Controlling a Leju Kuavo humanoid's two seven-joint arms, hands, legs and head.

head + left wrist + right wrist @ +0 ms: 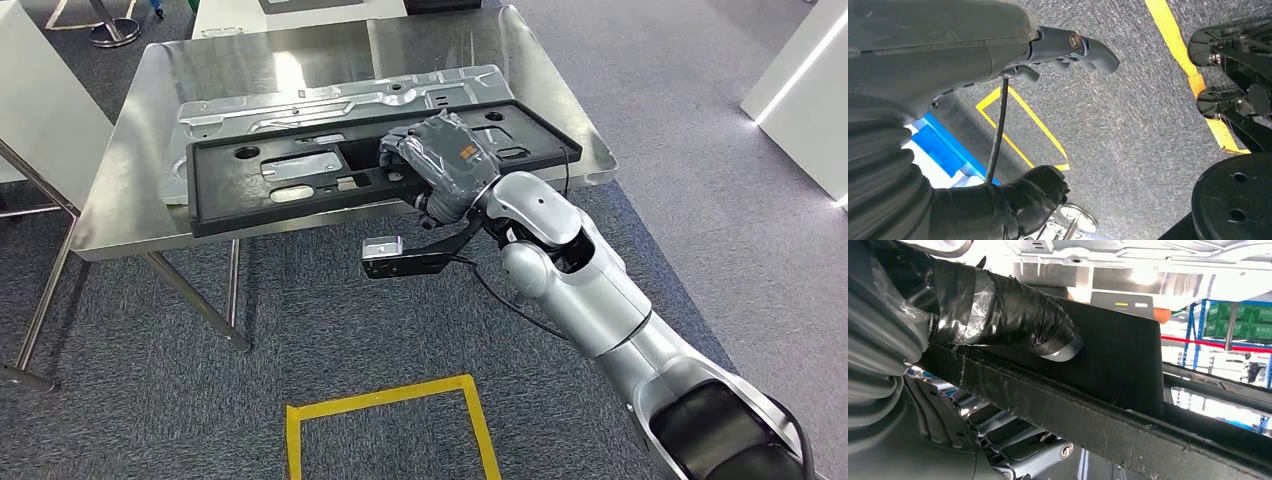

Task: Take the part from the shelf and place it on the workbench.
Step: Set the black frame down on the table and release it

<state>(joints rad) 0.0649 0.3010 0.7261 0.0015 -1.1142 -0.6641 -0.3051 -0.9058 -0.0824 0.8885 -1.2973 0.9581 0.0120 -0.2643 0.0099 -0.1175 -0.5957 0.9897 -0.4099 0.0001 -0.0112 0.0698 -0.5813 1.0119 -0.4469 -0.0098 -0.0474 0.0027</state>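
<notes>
Head view: right hand (440,165) grips the black part (300,180) at its near edge, over the workbench (130,200).

Placing looks under way: the part is held up above a silver stamped panel (330,100) on the steel top, its near edge at the table's front. Next, I judge, the hand must lower it before the fingers let go. An orange label on the hand is too small to read. Left hand (1068,50) hangs above carpet, fingers open, holding nothing.
</notes>
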